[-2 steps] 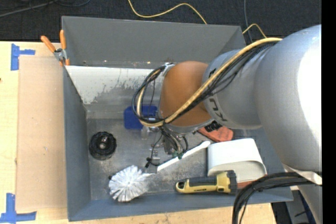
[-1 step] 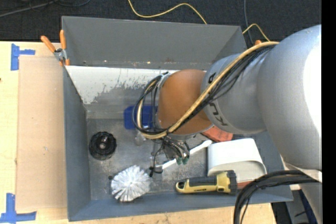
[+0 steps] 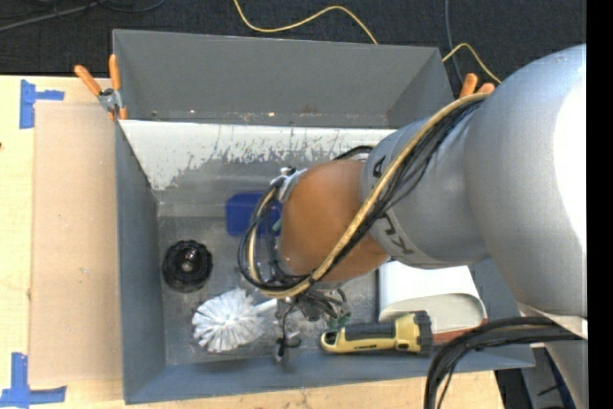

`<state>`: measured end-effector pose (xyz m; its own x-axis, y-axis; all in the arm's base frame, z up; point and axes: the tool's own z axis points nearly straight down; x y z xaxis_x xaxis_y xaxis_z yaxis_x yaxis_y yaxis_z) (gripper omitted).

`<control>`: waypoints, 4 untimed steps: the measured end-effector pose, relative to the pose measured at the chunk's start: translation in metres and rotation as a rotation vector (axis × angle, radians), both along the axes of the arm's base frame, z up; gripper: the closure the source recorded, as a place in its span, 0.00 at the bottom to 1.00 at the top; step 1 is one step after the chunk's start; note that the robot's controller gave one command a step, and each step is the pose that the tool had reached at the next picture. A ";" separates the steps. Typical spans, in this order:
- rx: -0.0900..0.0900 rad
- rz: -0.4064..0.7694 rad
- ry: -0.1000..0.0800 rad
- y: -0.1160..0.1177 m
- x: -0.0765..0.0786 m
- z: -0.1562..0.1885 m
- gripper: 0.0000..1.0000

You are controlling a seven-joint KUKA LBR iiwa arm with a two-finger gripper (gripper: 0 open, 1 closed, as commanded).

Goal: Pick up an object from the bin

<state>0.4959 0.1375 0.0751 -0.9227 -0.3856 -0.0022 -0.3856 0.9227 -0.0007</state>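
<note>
Tool low in the lower middle of the bin, right beside a white brush.

The tool point(image 3: 285, 338) is down near the floor of the grey metal bin point(image 3: 268, 81), in the lower centre of the frame, below the arm's orange cover point(image 3: 321, 225) and a loop of black cables point(image 3: 251, 256). How far it is open, and whether it has hold of anything, cannot be told. The nearest thing, a white round bristle brush point(image 3: 223, 321), lies just left of it, its right edge touching or almost touching the tool. Just right of the tool, along the bin's near wall, lies a yellow-and-black handled implement point(image 3: 378, 336), with a white box-like thing point(image 3: 431, 294) above it. A black round object point(image 3: 187, 263) sits apart at the left, above the brush, and a blue object point(image 3: 245, 212) is half hidden behind the cover.
</note>
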 end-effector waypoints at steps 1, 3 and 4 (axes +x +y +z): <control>0.004 -0.079 -0.006 -0.032 0.019 -0.004 0.00; 0.004 0.048 0.001 0.004 -0.007 -0.005 1.00; 0.002 0.039 0.006 0.013 -0.007 0.072 1.00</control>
